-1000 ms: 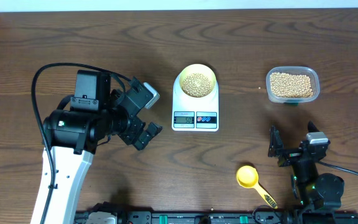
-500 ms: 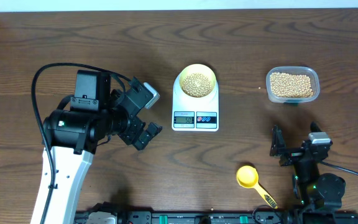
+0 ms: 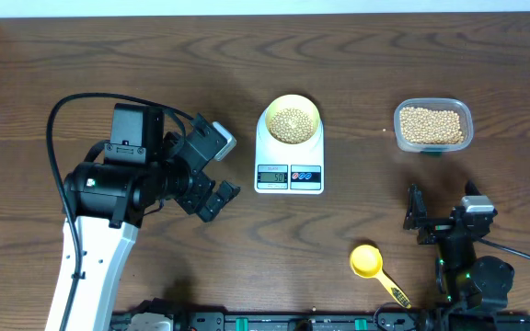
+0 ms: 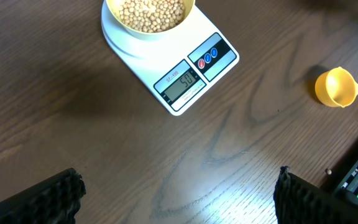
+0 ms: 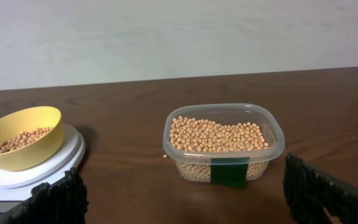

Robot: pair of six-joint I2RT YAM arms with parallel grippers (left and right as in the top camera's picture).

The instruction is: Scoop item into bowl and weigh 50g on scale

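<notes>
I am holding both hands wide and empty, my left hand (image 4: pixel 178 186) hovering left of the scale (image 4: pixel 185 78), my right hand (image 5: pixel 182 186) right of it. The bowl (image 5: pixel 30 149) of beans (image 3: pixel 291 124) is sitting on the scale.

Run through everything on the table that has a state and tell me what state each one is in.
bowl: on the scale, holding beans
scale: switched on, display reads 50
plastic tub: no lid, partly filled with beans
yellow scoop: empty, lying on the table
left tool: open, holding nothing
right tool: open, holding nothing
</notes>
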